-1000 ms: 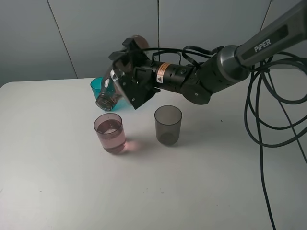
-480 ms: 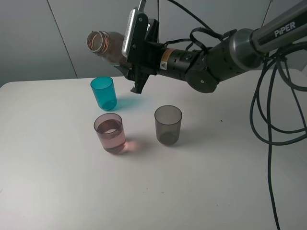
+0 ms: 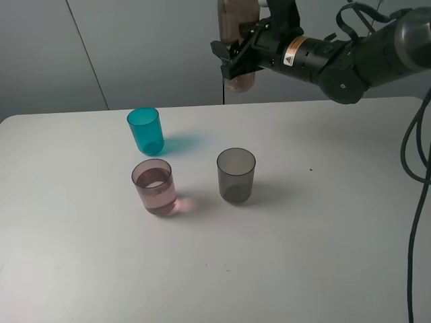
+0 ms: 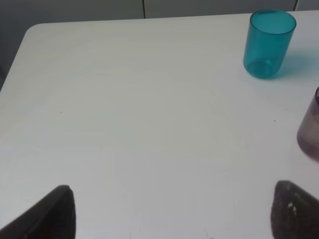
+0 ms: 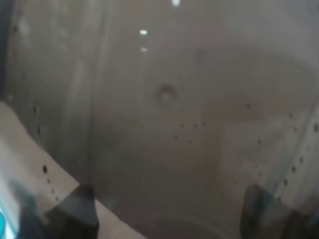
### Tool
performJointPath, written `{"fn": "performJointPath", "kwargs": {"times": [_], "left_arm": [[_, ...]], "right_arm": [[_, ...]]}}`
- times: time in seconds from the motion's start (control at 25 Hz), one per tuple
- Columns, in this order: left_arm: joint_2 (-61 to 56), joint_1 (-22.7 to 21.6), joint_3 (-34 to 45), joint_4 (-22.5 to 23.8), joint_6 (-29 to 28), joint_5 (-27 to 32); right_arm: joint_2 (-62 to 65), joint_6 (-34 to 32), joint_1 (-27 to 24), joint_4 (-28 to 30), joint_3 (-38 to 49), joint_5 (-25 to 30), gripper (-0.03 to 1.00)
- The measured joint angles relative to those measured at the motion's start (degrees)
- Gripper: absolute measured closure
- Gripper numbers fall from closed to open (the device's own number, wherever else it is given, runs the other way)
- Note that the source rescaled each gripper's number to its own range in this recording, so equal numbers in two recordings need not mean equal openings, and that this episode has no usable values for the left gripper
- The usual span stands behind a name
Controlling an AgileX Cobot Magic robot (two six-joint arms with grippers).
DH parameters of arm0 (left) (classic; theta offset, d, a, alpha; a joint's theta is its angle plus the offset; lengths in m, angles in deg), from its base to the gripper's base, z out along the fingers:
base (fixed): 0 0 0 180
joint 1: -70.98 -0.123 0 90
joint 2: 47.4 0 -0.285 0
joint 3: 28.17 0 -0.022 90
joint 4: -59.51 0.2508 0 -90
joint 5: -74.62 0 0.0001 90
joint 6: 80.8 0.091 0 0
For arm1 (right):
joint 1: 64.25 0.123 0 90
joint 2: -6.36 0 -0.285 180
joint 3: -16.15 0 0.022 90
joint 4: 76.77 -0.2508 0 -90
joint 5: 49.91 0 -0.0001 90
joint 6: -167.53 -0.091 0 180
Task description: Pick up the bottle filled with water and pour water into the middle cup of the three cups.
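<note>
Grey wall panels (image 3: 148, 47) stand behind a white worktop (image 3: 303, 256) that carries three cups. A second ago the bottle (image 3: 232, 20) was tipped mouth-down just over the pink cup (image 3: 155, 187). Half a second ago it had been swung up to lie roughly level. Now it stands upright, carried high toward the back of the worktop, well clear of every cup. The right end effector (image 3: 239, 57) is clamped around the bottle's body, which fills the right wrist view, with a dark fingertip at each side. The pink cup, the middle one, sits where it was between the teal cup (image 3: 146, 130) and the grey cup (image 3: 236, 175), and it holds water partway up. I judge the pour finished, so only setting the bottle back down remains. How much water is left in the bottle I cannot tell. The left end effector (image 4: 174, 214) hangs over bare worktop with its fingers wide apart, holding nothing, and the teal cup lies well ahead of it.
</note>
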Motion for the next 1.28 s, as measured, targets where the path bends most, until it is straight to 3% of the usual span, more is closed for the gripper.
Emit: {"fn": "performJointPath", "kwargs": {"times": [0.64,0.96,1.28], "left_arm": [[0.0,0.0,0.0,0.0,0.0,0.0],[0.0,0.0,0.0,0.0,0.0,0.0],[0.0,0.0,0.0,0.0,0.0,0.0]], "right_arm": [[2.6,-2.5,-11.0,0.8,6.9,0.1,0.97],[-4.1,-2.1,-15.6,-1.9,6.9,-1.2,0.97],[-12.9,5.4,-16.3,-7.0,6.9,-9.2,0.97]]}}
